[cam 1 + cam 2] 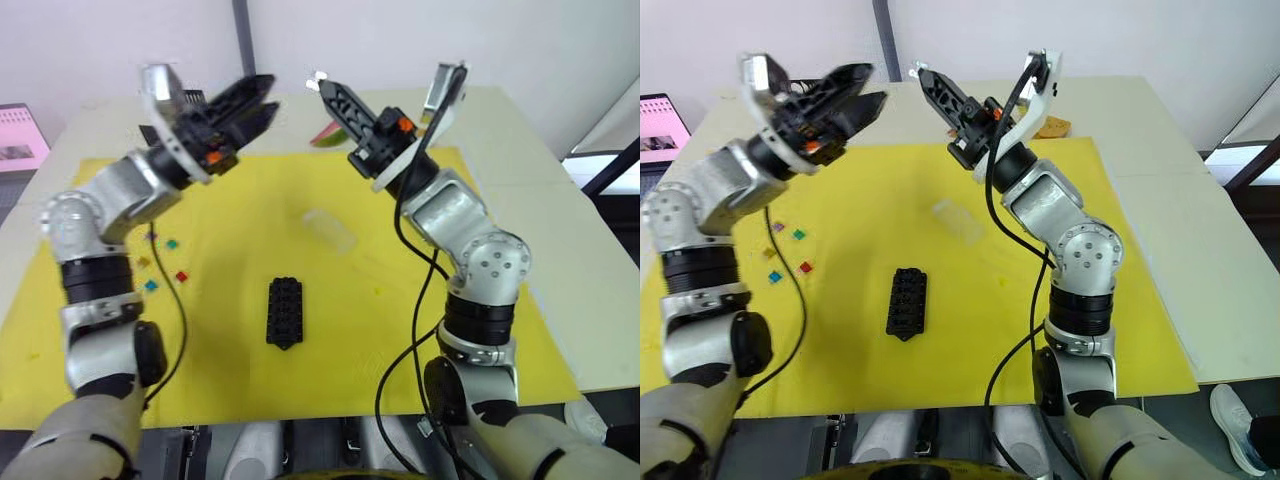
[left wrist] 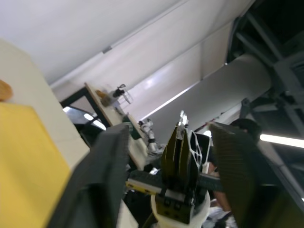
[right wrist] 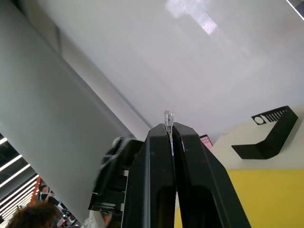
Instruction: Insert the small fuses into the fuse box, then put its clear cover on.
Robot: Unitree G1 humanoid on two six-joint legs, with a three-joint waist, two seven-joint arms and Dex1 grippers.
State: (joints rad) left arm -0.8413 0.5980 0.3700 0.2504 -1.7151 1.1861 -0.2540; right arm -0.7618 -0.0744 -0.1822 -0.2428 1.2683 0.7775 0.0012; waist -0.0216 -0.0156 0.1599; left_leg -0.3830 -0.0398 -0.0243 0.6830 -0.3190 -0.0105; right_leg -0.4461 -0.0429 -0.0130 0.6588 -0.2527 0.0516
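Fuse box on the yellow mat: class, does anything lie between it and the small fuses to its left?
Nothing visible does. Bare yellow mat separates the small fuses from the fuse box; the clear cover lies farther back.

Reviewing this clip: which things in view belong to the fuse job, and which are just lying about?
Job:
fuse box
small fuses loose on the yellow mat
clear cover
clear fuse pinched in the right gripper

Lying about:
orange-brown object on the table
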